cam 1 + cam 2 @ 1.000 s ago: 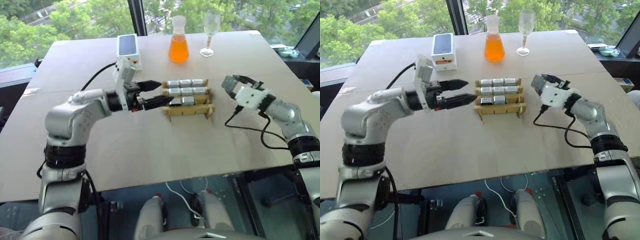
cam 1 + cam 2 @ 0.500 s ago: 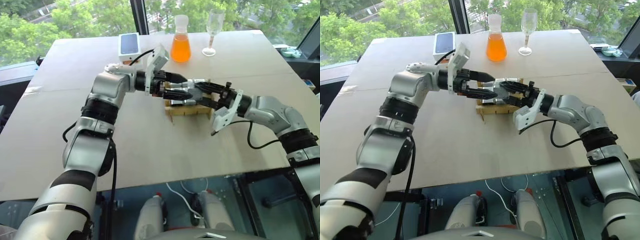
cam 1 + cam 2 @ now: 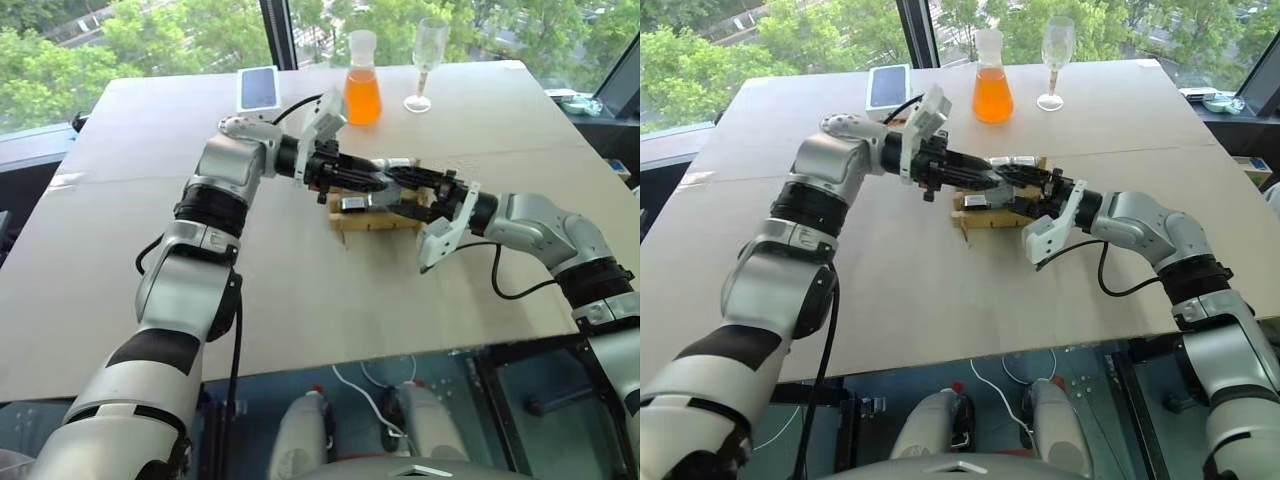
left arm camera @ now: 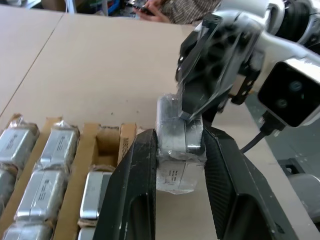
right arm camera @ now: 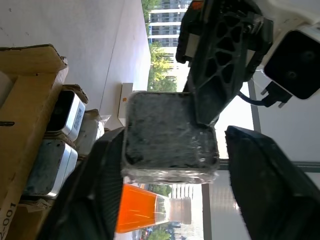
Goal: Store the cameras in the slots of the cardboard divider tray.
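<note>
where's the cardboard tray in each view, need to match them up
left eye view: tray at table centre, under the meeting hands.
right eye view: same spot, slightly right of centre.
left wrist view: lower left corner.
right wrist view: left edge.
shared landmark: the left hand gripping a camera beside the tray.

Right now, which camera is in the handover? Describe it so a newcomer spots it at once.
Start at the cardboard divider tray in the middle of the table, below the orange flask. Just over it the two grippers meet. The camera is the silver-grey block in clear wrap pinched in the left gripper, the only one raised out of the slots.
</note>
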### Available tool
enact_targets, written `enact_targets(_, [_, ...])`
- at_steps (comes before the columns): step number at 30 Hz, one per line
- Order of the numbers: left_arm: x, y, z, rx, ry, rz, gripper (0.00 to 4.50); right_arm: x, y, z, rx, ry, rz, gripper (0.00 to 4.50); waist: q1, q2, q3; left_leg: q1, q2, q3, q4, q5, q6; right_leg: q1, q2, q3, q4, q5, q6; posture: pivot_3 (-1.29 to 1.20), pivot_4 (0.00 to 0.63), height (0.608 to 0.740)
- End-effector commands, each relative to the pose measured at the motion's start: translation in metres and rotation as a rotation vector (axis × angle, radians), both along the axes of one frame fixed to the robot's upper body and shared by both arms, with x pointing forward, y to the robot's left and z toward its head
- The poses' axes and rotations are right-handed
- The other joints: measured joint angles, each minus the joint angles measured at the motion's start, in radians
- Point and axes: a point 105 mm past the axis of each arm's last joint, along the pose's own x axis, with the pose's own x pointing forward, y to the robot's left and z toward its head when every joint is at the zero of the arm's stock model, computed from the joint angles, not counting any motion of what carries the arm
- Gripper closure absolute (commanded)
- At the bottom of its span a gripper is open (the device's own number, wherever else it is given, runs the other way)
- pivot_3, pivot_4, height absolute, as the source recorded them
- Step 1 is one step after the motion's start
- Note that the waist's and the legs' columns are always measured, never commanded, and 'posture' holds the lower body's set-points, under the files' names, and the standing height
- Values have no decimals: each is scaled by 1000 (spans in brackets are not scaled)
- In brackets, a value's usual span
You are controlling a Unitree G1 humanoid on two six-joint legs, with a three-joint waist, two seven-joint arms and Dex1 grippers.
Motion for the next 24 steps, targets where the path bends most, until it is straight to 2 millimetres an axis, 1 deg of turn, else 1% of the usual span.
enact_targets(1, [7, -7, 19, -32, -103, 20, 3754, -3, -9, 16, 131, 19, -13, 0, 1, 0, 0, 0, 0, 0, 0, 0, 0, 0, 0, 0, 0, 0, -1, 0, 150, 740])
enact_targets(3, [12, -14, 24, -64, -132, 39, 3754, 2, -24, 14, 187, 69, -76, 0, 4, -1, 0, -1, 0, 0, 0, 0, 0, 0, 0, -1, 0, 1, -2, 0, 150, 740])
enact_targets(5, [18, -21, 28, -88, -172, 57, 3754, 6, -46, 10, 297, 177, -158, 0, 8, -1, 0, -1, 0, 1, 1, 0, 0, 0, -1, -2, -1, 1, -2, 0, 150, 740])
enact_targets(7, [24, -29, 24, -66, -222, 82, 3754, 7, -68, -1, 426, 351, -233, 0, 12, -1, 1, -2, -1, 1, 1, 0, 0, 0, -1, -3, -1, 1, -2, 0, 150, 740])
enact_targets(9, [26, -37, 17, -51, -241, 83, 3754, -3, -79, -12, 568, 546, -248, 0, 12, -1, 1, -2, -1, 1, 1, 0, 1, 1, -2, -3, -2, 1, -2, 0, 150, 740])
enact_targets(11, [27, -42, 7, -33, -246, 80, 3754, -18, -82, -17, 758, 751, -212, 0, 12, -1, 1, -2, -1, 0, 0, 0, 1, 1, -1, -3, -2, 1, -2, 0, 150, 740])
enact_targets(14, [32, -44, -8, 0, -263, 112, 3754, -37, -84, -24, 967, 973, -178, 0, -2, -2, 1, -1, -1, -3, -1, 0, 1, 0, -1, -2, -1, 1, -1, 0, 150, 740])
enact_targets(18, [33, -46, -19, -11, -235, 132, 3754, -59, -89, -39, 1136, 1107, -207, 0, 2, -2, 1, 0, 0, -4, 0, -1, 1, 1, -2, -2, 0, -1, 3, 0, 150, 740])
enact_targets(20, [34, -43, -29, 29, -238, 148, 3754, -73, -96, -54, 1224, 1164, -245, 0, 4, -2, 1, 0, 0, -6, 0, -1, 1, 1, 2, -4, 0, -2, 3, 0, 150, 740])
enact_targets(22, [36, -40, -35, 52, -242, 160, 3754, -84, -101, -63, 1263, 1172, -278, 0, 7, -2, 1, 0, 0, -6, 0, -1, 2, 1, 3, -5, 0, -2, 3, 0, 150, 740])
enact_targets(24, [37, -37, -38, 59, -243, 171, 3754, -95, -102, -67, 1284, 1182, -274, 0, 5, -2, 1, -1, 0, -6, 0, -1, 2, 1, 2, -5, 0, -2, 3, 0, 150, 740])
